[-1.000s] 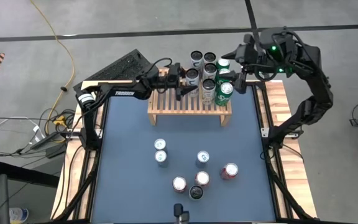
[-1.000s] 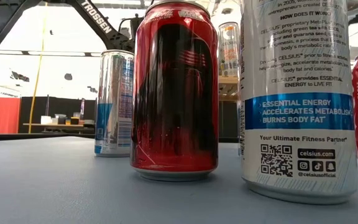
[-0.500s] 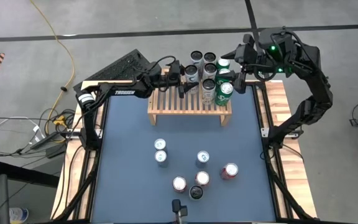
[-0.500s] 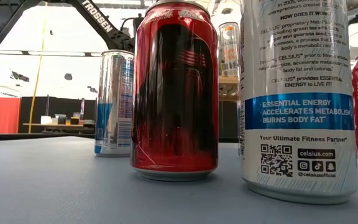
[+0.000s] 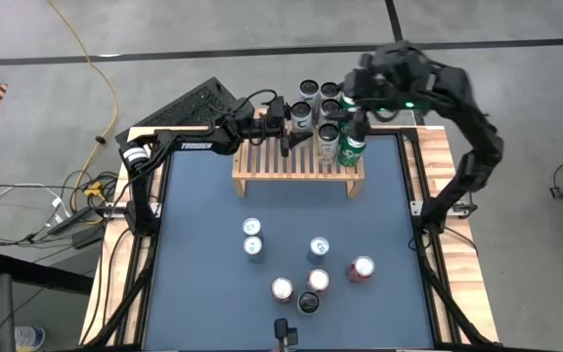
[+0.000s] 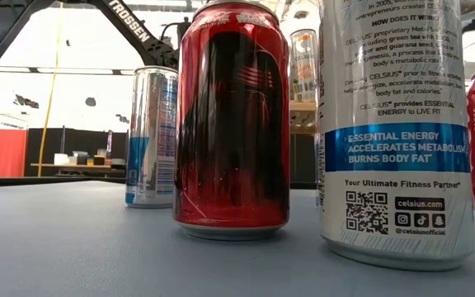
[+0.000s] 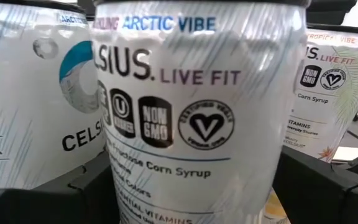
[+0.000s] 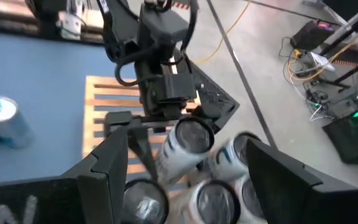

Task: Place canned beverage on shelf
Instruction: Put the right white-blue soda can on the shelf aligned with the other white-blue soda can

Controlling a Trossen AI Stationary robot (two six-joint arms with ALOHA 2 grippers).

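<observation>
- Left end effector (image 5: 294, 125) reached level over the light-wood slatted shelf (image 5: 281, 168), fingers clasping a white Celsius can (image 7: 197, 112)
- Right end effector (image 5: 352, 110) hovered above the shelf's cans, fingers spread, holding nothing

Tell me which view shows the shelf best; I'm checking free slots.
High view: the whole shelf from above, slats and cans clear. Right wrist shows only some slats; left wrist and low views are blocked by cans.

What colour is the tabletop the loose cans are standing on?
The tabletop is dark blue-grey, edged in light wood; it shows best in the high view.
</observation>
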